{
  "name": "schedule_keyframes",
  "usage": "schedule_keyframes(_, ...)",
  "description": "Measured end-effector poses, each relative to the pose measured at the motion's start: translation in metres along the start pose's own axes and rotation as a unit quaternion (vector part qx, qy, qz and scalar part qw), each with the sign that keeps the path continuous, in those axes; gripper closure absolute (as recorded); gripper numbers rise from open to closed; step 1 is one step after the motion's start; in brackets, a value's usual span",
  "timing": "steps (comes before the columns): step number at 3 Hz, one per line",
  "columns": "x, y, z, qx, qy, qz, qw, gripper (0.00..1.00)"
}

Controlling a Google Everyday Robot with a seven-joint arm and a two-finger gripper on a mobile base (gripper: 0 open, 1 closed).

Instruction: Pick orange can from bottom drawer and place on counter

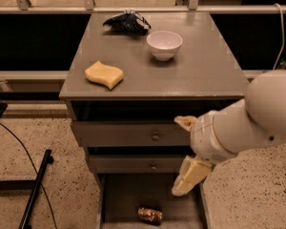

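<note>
The orange can [150, 215] lies on its side in the open bottom drawer [124, 199], near the drawer's front. The counter [200, 70] is the grey cabinet top above. My gripper [178, 156] hangs in front of the two upper drawers, above and to the right of the can. It is open and empty, with one cream finger [186, 123] up by the top drawer and the other [190, 175] just above the bottom drawer's right side. The white arm [257, 123] reaches in from the right.
On the counter sit a pale yellow sponge [104, 74], a white bowl [164, 44] and a dark crumpled bag [126, 22]. Two shut knobbed drawers [155, 136] sit above the open one. A black stand and cable [35, 190] lie on the floor at left.
</note>
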State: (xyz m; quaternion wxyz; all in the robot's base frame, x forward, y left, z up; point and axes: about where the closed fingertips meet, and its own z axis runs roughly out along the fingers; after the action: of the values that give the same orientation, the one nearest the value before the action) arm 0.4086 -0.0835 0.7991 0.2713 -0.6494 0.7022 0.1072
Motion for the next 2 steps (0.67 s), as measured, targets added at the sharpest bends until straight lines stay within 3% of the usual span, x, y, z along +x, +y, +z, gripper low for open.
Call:
schedule_keyframes(1, 0.021, 0.004, 0.051, -0.005, -0.062, 0.005, 0.9980, 0.00)
schedule_keyframes(2, 0.059, 0.004, 0.106, 0.027, -0.119, 0.011, 0.9925, 0.00)
